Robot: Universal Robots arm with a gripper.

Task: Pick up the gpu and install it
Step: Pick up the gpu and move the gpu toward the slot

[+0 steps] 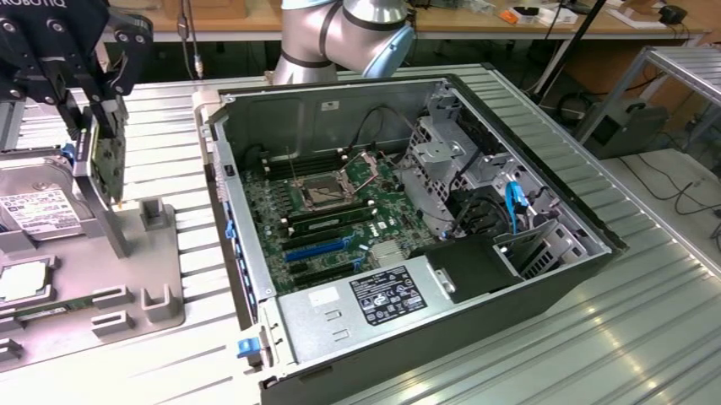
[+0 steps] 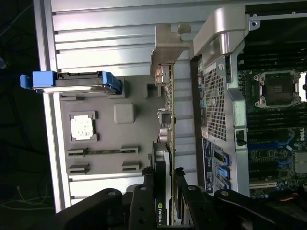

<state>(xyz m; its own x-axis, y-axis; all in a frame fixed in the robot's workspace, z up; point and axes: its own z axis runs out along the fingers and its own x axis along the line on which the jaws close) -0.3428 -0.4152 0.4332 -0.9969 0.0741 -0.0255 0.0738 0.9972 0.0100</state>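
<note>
The hand [image 1: 96,110] is clenched on the gpu [image 1: 110,164], one black finger [image 2: 180,179] on each side of the card. The card hangs upright and edge-on at the exterior view's left, beside the open computer case [image 1: 451,278] and not inside it. It's a thin, flat board with a dark face and a greenish-brown circuit side, and small metal connectors line its edge in the wrist view. The silver bracket [image 2: 168,48] sits at the end farthest from the hand, a bent strip of bare sheet metal. Whether that lower end touches anything, I cannot tell.

Below the card lies one grey moulded tray [image 1: 158,261], matte and smooth, with raised holders. On it I count one hard drive [image 2: 72,81] with blue side rails, one square processor chip [image 2: 81,127] with a pale metal lid, and one narrow green memory stick [image 2: 100,152] across two holders.

There's one case, lying on its side with grey steel walls, a perforated rear panel and a green motherboard [image 1: 327,211] carrying long slots, some of them blue. Everything rests on a ribbed, shiny aluminium bench [image 1: 586,337].
</note>
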